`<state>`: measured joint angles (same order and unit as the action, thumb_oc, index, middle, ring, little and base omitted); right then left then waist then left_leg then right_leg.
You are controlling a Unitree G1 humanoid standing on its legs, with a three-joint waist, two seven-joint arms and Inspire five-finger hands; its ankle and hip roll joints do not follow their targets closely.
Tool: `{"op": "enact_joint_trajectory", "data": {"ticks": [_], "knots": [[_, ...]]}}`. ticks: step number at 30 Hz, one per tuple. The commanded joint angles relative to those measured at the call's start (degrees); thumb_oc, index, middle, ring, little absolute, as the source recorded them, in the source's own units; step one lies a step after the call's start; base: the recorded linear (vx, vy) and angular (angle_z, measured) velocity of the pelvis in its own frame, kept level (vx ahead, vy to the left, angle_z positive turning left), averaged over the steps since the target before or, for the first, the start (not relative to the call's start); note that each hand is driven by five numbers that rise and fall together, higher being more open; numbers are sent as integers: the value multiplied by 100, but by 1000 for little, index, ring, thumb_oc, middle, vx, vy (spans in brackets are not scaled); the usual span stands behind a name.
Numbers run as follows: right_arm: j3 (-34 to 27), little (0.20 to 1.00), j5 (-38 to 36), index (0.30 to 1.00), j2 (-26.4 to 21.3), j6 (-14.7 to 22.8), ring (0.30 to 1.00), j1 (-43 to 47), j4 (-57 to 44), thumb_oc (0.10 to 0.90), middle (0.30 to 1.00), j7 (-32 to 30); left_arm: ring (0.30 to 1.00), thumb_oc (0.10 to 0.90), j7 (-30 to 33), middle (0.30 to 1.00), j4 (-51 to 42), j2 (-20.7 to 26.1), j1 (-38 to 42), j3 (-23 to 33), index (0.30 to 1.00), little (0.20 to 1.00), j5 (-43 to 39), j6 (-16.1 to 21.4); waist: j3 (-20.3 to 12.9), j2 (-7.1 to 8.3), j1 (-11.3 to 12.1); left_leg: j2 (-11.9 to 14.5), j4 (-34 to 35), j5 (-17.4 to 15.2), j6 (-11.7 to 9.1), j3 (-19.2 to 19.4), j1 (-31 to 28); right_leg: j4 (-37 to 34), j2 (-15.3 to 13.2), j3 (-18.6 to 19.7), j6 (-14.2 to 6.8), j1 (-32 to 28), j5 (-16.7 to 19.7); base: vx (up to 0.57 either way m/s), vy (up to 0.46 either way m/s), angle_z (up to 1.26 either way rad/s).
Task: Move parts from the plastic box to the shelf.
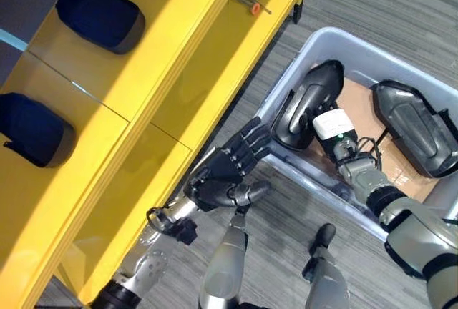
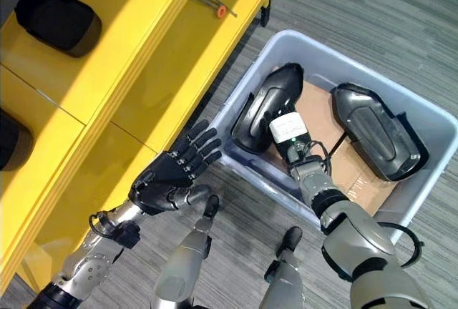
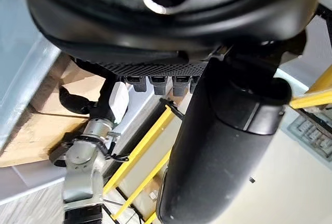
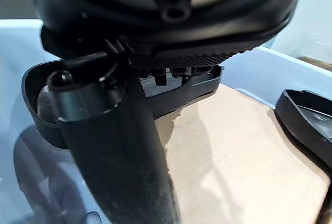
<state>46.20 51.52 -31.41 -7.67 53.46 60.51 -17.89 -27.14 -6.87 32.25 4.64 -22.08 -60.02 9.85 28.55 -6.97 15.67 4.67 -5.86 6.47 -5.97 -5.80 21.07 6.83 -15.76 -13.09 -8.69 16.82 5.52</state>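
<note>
While your right hand (image 2: 290,131) reaches into the box (image 2: 236,112), it rests on the near black part (image 2: 259,109); its fingers lie spread against that part. Another part (image 2: 376,131) lies on cardboard (image 2: 343,162) further right in the box. Your left hand (image 2: 172,173) hovers with fingers straight beside the yellow shelf (image 2: 143,66), where two parts (image 1: 100,8) already sit

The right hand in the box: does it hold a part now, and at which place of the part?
The right hand reaches onto the black part at its inner rim, but its fingers are spread, so it does not hold it yet. The left hand holds nothing.
</note>
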Motion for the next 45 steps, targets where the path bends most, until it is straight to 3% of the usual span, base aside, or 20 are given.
{"op": "enact_joint_trajectory", "data": {"ticks": [1, 4, 7, 11, 13, 15, 23, 29, 32, 34, 37, 45], "knots": [[95, 1000, -50, 1000, -373, -396, 1000, 460, 399, 900, 1000, 226, 1000, 900, -265, 1000, -738, -225, 207, 25, 1000, 1000, 96, 345, 63, -149, 101, -589, 153, 290, 588, 189, 184, 789, 384, -131, 322, 54, -450, -30, -9, 3], [72, 1000, -885, 1000, -282, -723, 1000, 513, 560, 900, 1000, 931, 1000, 900, -91, 1000, -731, -266, 260, -14, 1000, 1000, 216, 517, 124, -168, 113, -595, 202, 351, 598, 197, 253, 839, 382, -139, 321, 155, -448, -43, -18, 2], [-128, 1000, -1104, 1000, -186, -1216, 1000, 543, 853, 900, 1000, 975, 1000, 900, -28, 1000, -736, -330, 332, -25, 1000, 1000, 191, 491, 124, -179, 121, -592, 216, 369, 602, 182, 296, 889, 398, -148, 343, 215, -464, 0, 0, 0], [-370, 1000, -938, 1000, -224, -1593, 1000, 633, 1254, 900, 1000, 1103, 1000, 900, -20, 1000, -807, -397, 364, -60, 1000, 1000, 257, 461, 124, -206, 110, -584, 193, 350, 590, 183, 294, 925, 408, -153, 354, 247, -465, -8, 0, 4], [-393, 1000, -899, 1000, -264, -1566, 1000, 629, 1297, 900, 1000, 1112, 1000, 900, -8, 1000, -829, -392, 350, -62, 1000, 1000, 284, 490, 124, -205, 107, -580, 193, 349, 591, 190, 281, 912, 408, -154, 354, 228, -461, 0, 0, 0], [-437, 1000, -658, 1000, -467, -1872, 1000, 523, 1370, 900, 1000, 1381, 1000, 900, -10, 1000, -945, -346, 288, -33, 1000, 1000, 235, 519, 124, -186, 68, -557, 188, 330, 585, 235, 205, 873, 416, -150, 354, 143, -460, 0, 0, 0], [-674, 1000, -589, 1000, -830, -1946, 1000, 314, 1627, 900, 1000, 1106, 1000, 900, -73, 1000, -1131, -247, 191, 78, 1000, 1000, 137, 398, 124, -136, -10, -487, 205, 277, 565, 333, 0, 729, 441, -136, 352, -50, -422, 0, 0, 0], [-627, 1000, 195, 1000, -1211, -1878, 1000, 392, 1578, 900, 1000, 549, 1000, 900, -166, 1000, -1173, -113, 178, 85, 1000, 1000, 54, 387, 65, -119, -55, -471, 234, 251, 571, 364, -112, 666, 471, -113, 348, -154, -424, -2, -2, -1], [-588, 1000, 166, 1000, -1328, -1933, 1000, 342, 1519, 900, 1000, 442, 1000, 900, -238, 1000, -1176, -59, 109, 107, 1000, 1000, -18, 404, 40, -109, -66, -464, 249, 245, 569, 373, -140, 643, 478, -111, 345, -185, -429, 0, 0, 0], [-560, 1000, 63, 1000, -1367, -2045, 1000, 305, 1480, 900, 1000, 13, 1000, 900, -291, 1000, -1181, -29, 98, 104, 1000, 1000, -34, 383, 9, -96, -77, -463, 275, 236, 574, 391, -173, 604, 487, -98, 339, -217, -424, 0, 0, 0], [-517, 1000, 84, 1000, -1453, -2289, 1000, 459, 1332, 900, 1000, 64, 1000, 900, -406, 1000, -1187, 65, 70, 97, 1000, 1000, -83, 438, -41, -71, -108, -437, 306, 210, 567, 439, -242, 513, 513, -71, 340, -281, -411, -34, -31, -6], [-407, 1000, -61, 1000, -1435, -2200, 1000, 496, 1292, 900, 1000, -316, 1000, 900, -505, 1000, -1178, 166, 150, 175, 1000, 1000, -103, 440, -186, -50, -138, -426, 381, 178, 559, 441, -411, 406, 534, -27, 350, -430, -415, -8, -10, -5]]}}
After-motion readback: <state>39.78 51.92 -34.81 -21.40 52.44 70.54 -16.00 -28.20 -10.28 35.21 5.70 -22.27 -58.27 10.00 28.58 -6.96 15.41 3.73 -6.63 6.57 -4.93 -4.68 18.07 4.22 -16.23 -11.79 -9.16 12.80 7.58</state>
